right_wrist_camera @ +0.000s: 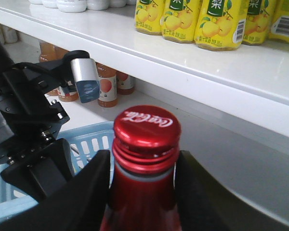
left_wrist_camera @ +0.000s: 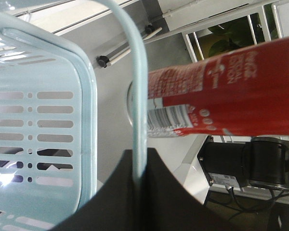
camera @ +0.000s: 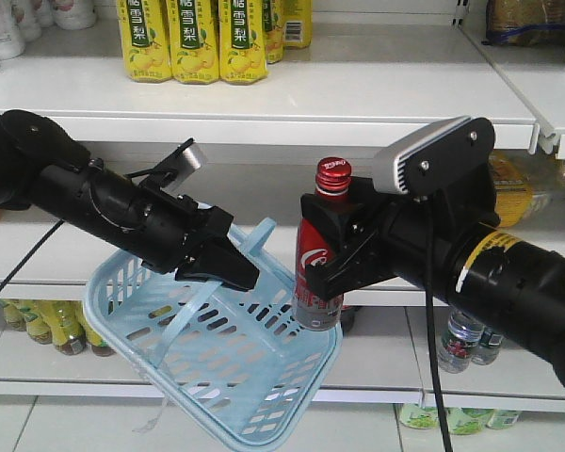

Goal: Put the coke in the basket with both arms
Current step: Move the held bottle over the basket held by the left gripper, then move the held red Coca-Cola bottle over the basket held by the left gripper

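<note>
Your right gripper [camera: 331, 268] was clamped on the coke [camera: 318, 273], just beside the basket [camera: 264, 395] rim; your left gripper [camera: 228, 266] pinched its handle [camera: 250, 243]. You needed the bottle above the opening before releasing.

Words you can read

The coke [right_wrist_camera: 145, 159] has "Coca-Cola" in white on its red cap. The yellow bottles [camera: 193, 38] on the top shelf [camera: 358, 89] show the Chinese words 雪梨.
</note>
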You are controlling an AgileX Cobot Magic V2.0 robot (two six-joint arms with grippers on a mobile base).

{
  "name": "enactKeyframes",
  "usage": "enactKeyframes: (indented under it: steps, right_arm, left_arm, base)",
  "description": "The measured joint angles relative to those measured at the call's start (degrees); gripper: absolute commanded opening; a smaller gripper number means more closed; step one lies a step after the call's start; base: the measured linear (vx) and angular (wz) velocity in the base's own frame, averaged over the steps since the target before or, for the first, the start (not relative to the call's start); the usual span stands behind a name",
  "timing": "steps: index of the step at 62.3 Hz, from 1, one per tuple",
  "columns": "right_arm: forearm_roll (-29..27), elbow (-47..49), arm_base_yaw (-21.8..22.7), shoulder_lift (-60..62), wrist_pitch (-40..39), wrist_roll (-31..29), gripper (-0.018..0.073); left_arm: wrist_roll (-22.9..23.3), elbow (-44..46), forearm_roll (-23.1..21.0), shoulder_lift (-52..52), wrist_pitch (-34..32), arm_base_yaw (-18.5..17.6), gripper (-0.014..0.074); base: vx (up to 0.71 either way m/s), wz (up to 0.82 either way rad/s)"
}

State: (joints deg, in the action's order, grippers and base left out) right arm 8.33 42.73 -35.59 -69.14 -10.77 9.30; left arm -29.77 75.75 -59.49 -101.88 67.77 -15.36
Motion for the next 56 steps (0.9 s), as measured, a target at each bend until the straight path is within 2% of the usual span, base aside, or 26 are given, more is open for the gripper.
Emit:
enactKeyframes:
  steps: [15, 26, 56]
  right_arm:
    - [-0.47, -3.21, 0.00, 0.00, -4.74, 3.45, -0.0005]
    - [-0.58, -4.60, 0.00, -0.21, -5.18, 5.45, -0.0005]
    - [-0.33, -4.77, 0.00, -8.59, -9.46, 13.47, 0.0000]
  left_arm:
    - [0.00, 0.00, 0.00, 0.00, 0.00, 0.00, -0.0006]
    - [0.00, 0.00, 0.00, 0.00, 0.00, 0.00, -0.0006]
    - [0.00, 0.00, 0.00, 0.00, 0.00, 0.00, -0.0006]
  base:
    - [0.00, 0.00]
    - [0.00, 0.00]
    - [0.00, 0.00]
